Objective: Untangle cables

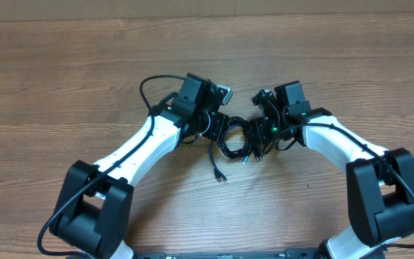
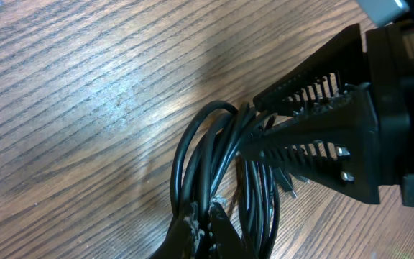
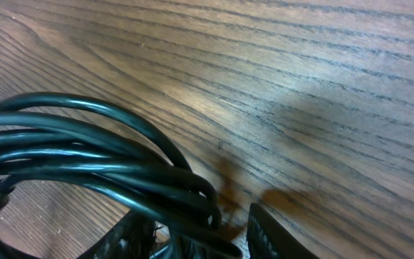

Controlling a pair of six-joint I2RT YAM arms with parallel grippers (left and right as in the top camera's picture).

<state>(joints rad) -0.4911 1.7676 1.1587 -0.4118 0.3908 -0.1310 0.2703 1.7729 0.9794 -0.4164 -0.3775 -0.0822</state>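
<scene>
cables (image 3: pixel 99 169): cropped left and bottom, right wrist view
right gripper (image 3: pixel 196 236): your view barely shows it, grip unclear

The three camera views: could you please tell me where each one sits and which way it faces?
Overhead: above the table, facing down and forward; left arm, right arm, left tool and right tool show, either side of the cables.
Left wrist: on the left arm, facing the cables; own fingertips at bottom, right tool at the right side.
Right wrist: on the right arm, close above the cables; own fingertips at bottom.
Shared: both wrist views show the cables.
</scene>
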